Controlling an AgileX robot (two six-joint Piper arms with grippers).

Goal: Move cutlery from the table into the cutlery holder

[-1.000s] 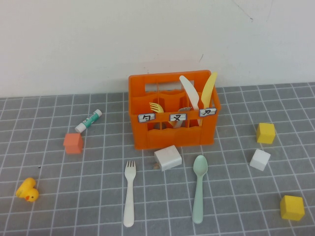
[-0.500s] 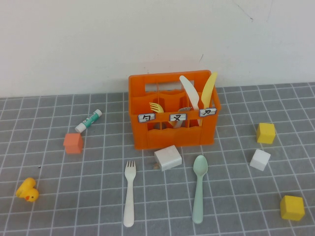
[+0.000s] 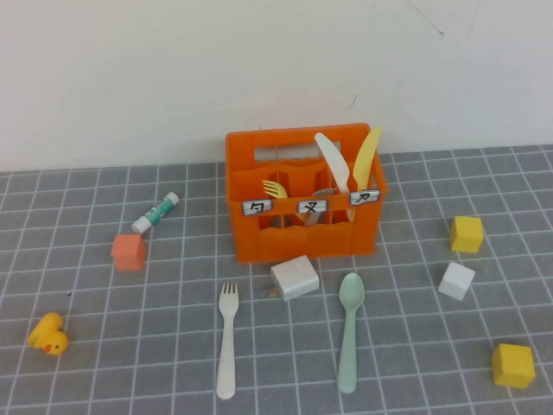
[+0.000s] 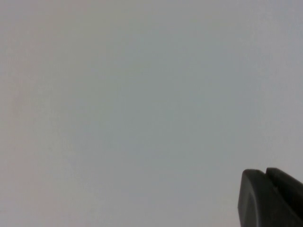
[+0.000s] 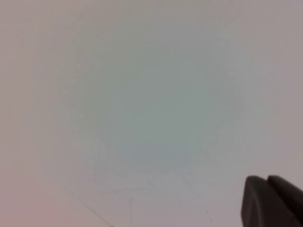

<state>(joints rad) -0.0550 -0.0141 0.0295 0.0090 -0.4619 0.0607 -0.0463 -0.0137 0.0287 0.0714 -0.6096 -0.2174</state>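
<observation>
A cream-white fork (image 3: 227, 338) lies on the grey tiled table (image 3: 104, 363) in front of the orange cutlery holder (image 3: 302, 238), tines toward it. A mint-green spoon (image 3: 349, 328) lies to its right, bowl toward the crate. Neither arm shows in the high view. The left gripper (image 4: 265, 172) shows in the left wrist view as two dark fingertips pressed together against a blank pale wall. The right gripper (image 5: 266, 178) looks the same in the right wrist view. Both are empty and away from the cutlery.
The crate holds a white knife (image 3: 333, 162), a yellow knife (image 3: 366, 159) and a small yellow fork (image 3: 275, 188). A white block (image 3: 295, 277) sits before the crate, between fork and spoon. Around lie an orange block (image 3: 129, 252), glue stick (image 3: 155, 212), yellow duck (image 3: 47, 334), two yellow blocks (image 3: 467, 233) and a white block (image 3: 456, 281).
</observation>
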